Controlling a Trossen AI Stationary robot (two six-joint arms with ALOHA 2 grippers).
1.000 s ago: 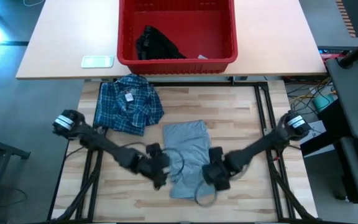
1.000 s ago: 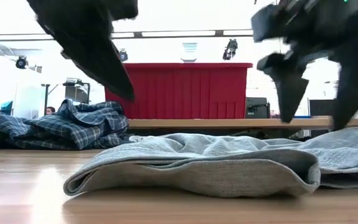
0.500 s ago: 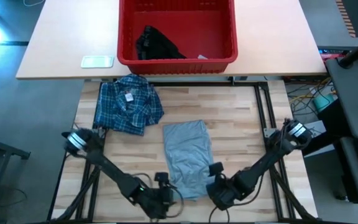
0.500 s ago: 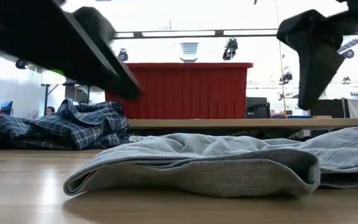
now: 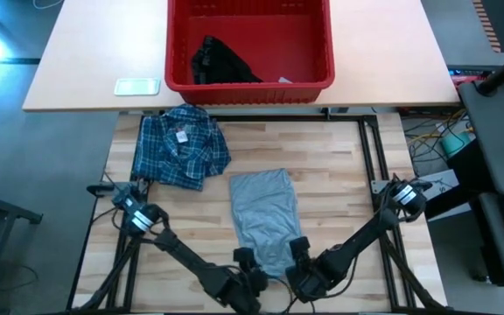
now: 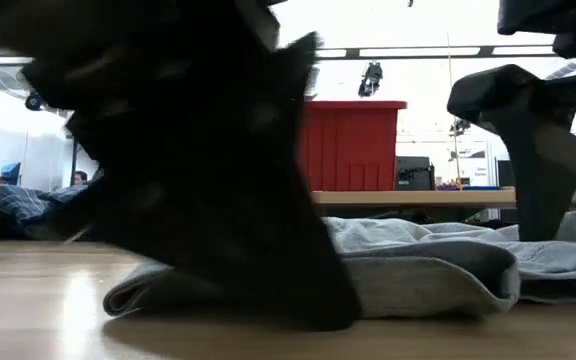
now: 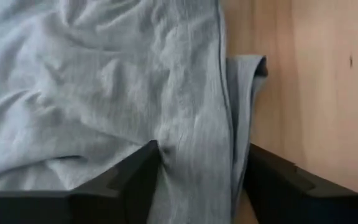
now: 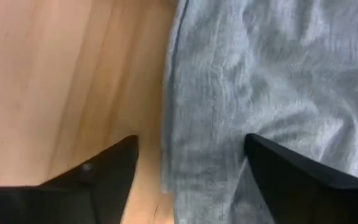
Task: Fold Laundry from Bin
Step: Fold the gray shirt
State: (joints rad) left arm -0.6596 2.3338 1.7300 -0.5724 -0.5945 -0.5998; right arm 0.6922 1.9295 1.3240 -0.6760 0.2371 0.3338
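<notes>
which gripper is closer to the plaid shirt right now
Left. The left gripper is at the grey T-shirt's near edge, on the plaid shirt's side; the right gripper is at that edge too, farther across.

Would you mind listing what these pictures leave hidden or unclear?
- Low view: the left arm, blurred, hides most of the plaid shirt and part of the red bin.
- High view: the black garment is too bunched to identify.
- Wrist views: the grey T-shirt runs past the edges.
</notes>
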